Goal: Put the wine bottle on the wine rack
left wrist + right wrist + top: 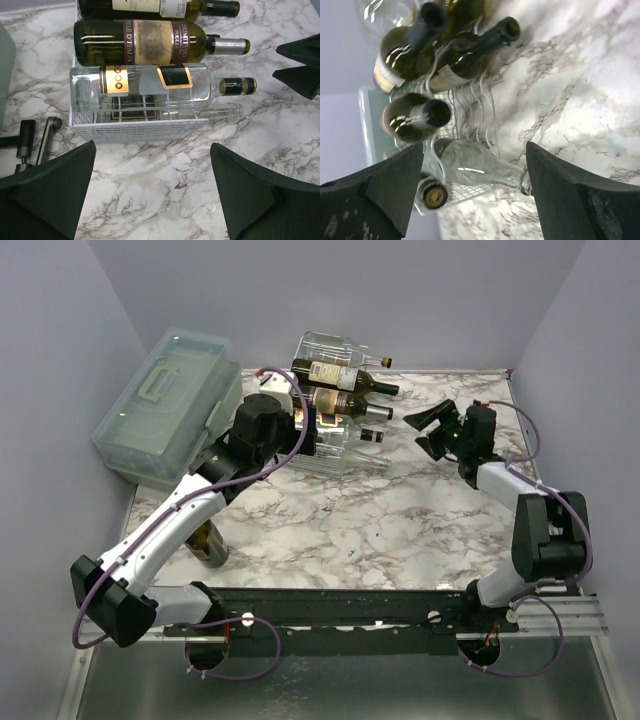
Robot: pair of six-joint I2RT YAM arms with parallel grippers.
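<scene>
Marble table, both arms reaching toward the rack.
Nearest, a lone bottle stands upright under the left arm. Beyond it the left gripper hangs with jaws spread wide and empty, just before the rack's low front edge. The right gripper, likewise spread and empty, faces the bottle necks. The clear bottle lies sideways on the lowest tier, with dark bottles above. A green box sits far left.

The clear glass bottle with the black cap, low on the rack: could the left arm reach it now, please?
Probably yes: the open left gripper faces the clear glass bottle across bare marble, only the white wire rack's lip between.
</scene>
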